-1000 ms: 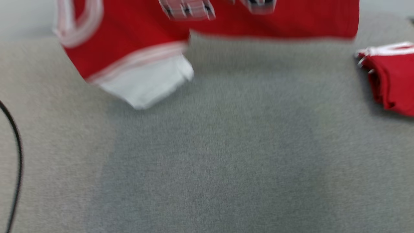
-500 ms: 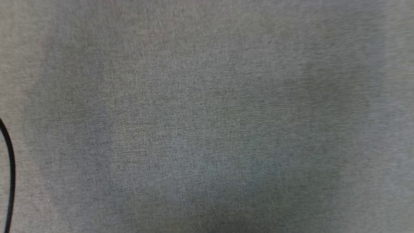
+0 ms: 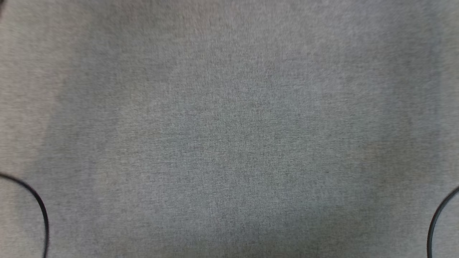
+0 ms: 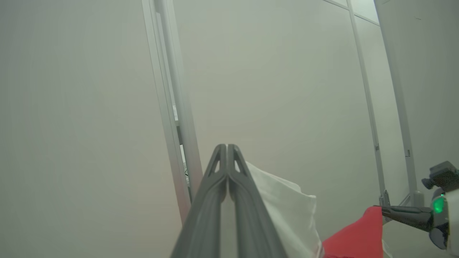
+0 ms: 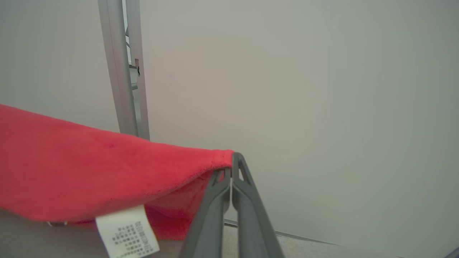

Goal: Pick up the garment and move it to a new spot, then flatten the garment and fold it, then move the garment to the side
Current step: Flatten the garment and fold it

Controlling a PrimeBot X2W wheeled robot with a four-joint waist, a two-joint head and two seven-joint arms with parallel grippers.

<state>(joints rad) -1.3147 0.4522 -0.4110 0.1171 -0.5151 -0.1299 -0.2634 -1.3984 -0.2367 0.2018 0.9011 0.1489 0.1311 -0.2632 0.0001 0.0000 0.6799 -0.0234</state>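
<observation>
Red knit is pinched at its hem by our right gripper (image 5: pixel 230 166), whose two fingers are pressed together on the cloth low in the middle of the right wrist view. From that grip the garment (image 5: pixel 89 168) runs to the left edge of the frame as a fairly taut band, with its care label (image 5: pixel 126 233) dangling at the bottom left.

In the left wrist view our left gripper (image 4: pixel 226 147) is closed just as tightly. A white panel (image 4: pixel 287 208) of the garment comes out from just behind its right-hand finger, so we judge the cloth clamped there too. Further off, at the lower right of that frame, the right gripper holds a red corner.

We read this two-point hold as deliberate: carried by separate edges, the garment hangs spread between our arms and off the table, ready to be laid down without bunching.

Looking down in the head view, a black cable (image 3: pixel 39 211) curls in at the lower left and a second cable (image 3: pixel 435 218) at the lower right. Beyond them lies the grey cloth tabletop (image 3: pixel 229 118), which we take to be the new spot.

Farthest back in both wrist views stand a metal post (image 5: pixel 123 71) and a pale wall (image 5: pixel 304 89).
</observation>
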